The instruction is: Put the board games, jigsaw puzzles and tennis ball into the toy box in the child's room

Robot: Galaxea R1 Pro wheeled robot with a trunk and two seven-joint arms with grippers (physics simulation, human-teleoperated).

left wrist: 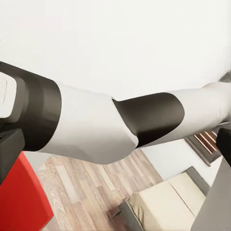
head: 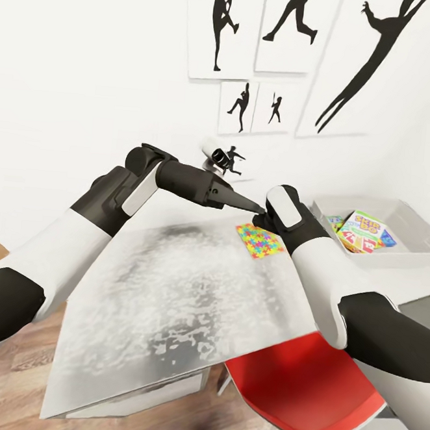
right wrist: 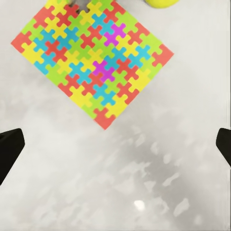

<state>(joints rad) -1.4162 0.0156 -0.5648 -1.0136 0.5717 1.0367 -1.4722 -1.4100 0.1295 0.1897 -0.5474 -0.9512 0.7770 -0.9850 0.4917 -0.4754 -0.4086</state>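
Hovering right gripper (right wrist: 115, 149) above jigsaw puzzle (right wrist: 93, 58), tennis ball (right wrist: 161, 2) beside

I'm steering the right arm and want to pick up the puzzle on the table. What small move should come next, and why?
Probably ease the right gripper forward toward the jigsaw puzzle, then lower it. Its open fingers hang above bare table, with the puzzle lying flat just ahead and the tennis ball beyond it.

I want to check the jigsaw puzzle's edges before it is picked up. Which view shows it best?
The right wrist view: the jigsaw puzzle lies flat on the table, seen from above, pieces distinct. The head view shows it small, one side hidden behind the right arm. The left wrist view looks elsewhere.
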